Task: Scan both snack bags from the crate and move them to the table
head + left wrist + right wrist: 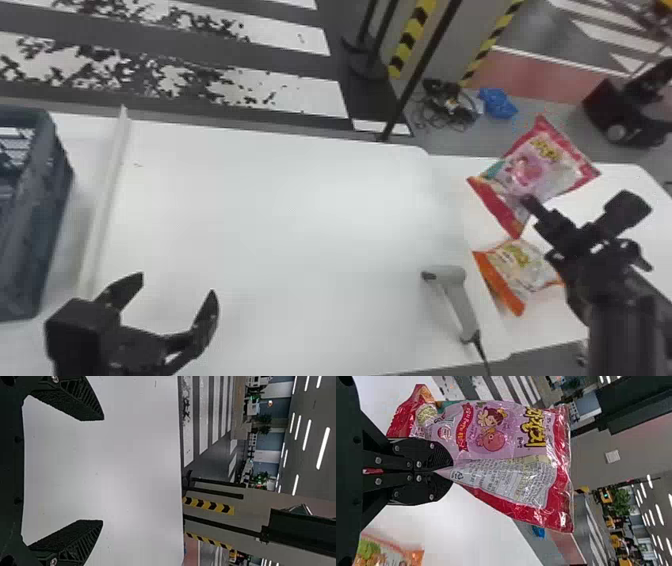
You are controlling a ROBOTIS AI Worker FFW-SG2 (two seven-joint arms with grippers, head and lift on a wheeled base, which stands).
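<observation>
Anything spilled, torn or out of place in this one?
Nothing looks spilled or torn. The one untidy spot is off the task: tangled dark cables on the floor beyond the table. The pink-and-red snack bag is creased where the right end effector pinches it, likely just ordinary handling.

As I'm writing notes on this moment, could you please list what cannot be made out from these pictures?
- Red bag: its pinched fold, hidden between the right gripper's fingers, right wrist view.
- Orange bag: one end, behind the right gripper, head view.
- Crate: most of its inside, cut off by the left edge, head view.
- Cable: far end, beyond the bottom edge, head view.
</observation>
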